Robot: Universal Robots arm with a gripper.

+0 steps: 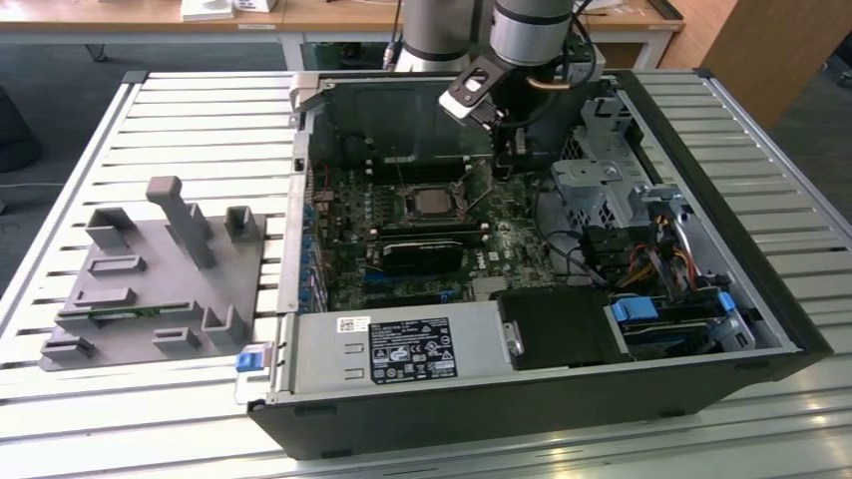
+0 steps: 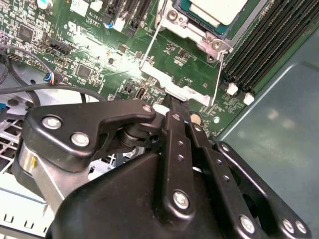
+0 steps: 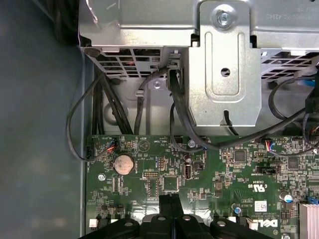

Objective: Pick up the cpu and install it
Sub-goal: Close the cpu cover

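Cpu point(image 2: 215, 9) lies in the motherboard socket point(image 2: 212, 42), just ahead of the fingertips. The gripper point(image 2: 172, 102) is clenched on nothing, its fingers point(image 3: 167, 205) pressed together over the green motherboard point(image 3: 229, 174).

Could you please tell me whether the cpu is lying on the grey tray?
No, the cpu sits in the motherboard socket, away from the tray.

- Flat green circuit motherboard point(image 3: 224, 169), speckled with small black chips.
- Small square silvery-grey metal cpu point(image 2: 217, 10), pale-rimmed.
- Black metal gripper point(image 3: 171, 198).
- Moulded grey plastic tray point(image 1: 147, 299).
- White slatted metal table point(image 1: 200, 110), striped.
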